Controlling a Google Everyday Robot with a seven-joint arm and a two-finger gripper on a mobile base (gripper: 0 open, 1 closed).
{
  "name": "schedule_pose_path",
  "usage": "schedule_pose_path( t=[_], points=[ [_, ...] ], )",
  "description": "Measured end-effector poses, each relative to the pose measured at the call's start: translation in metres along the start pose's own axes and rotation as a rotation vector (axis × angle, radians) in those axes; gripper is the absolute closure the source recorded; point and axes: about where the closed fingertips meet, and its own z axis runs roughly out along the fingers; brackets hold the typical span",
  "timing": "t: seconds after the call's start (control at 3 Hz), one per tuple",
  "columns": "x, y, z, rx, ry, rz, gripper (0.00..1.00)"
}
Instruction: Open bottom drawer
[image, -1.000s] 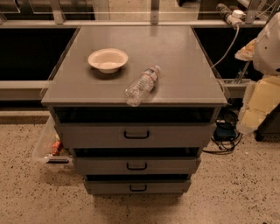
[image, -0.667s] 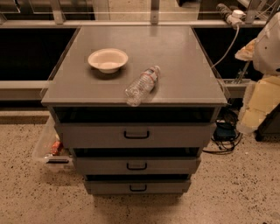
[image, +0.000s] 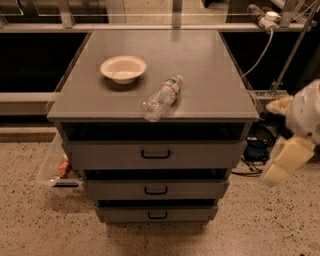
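Note:
The bottom drawer (image: 125, 214) is the narrowest grey front at the foot of the grey metal cabinet, with a small black loop handle (image: 157, 215). It sits pushed in, and its inside is hidden. Above it are the middle drawer (image: 115, 189) and the widest top drawer (image: 110, 155). My gripper (image: 284, 162), a pale yellow and white piece at the end of the arm, hangs at the right edge of the camera view. It is beside the cabinet, well to the right of the drawers, a little above the height of the cabinet top, touching nothing.
On the cabinet top (image: 200, 65) stand a white bowl (image: 123, 68) and a clear plastic bottle (image: 162, 97) lying on its side near the front edge. A clear bin (image: 57, 167) sits on the speckled floor at the left. Cables and a black object (image: 257, 147) lie at the right.
The arm and gripper have dropped lower at the right edge of the view. The cabinet, the drawers, the bowl and the bottle have not moved.

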Motion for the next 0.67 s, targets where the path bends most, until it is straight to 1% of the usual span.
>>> schedule_pose_path(
  t=[0.33, 0.67],
  points=[
    [0.044, 0.030, 0.081, -0.075, -0.111, 0.144, 0.00],
    [0.069, 0.030, 0.157, -0.110, -0.184, 0.243, 0.00]
  ],
)
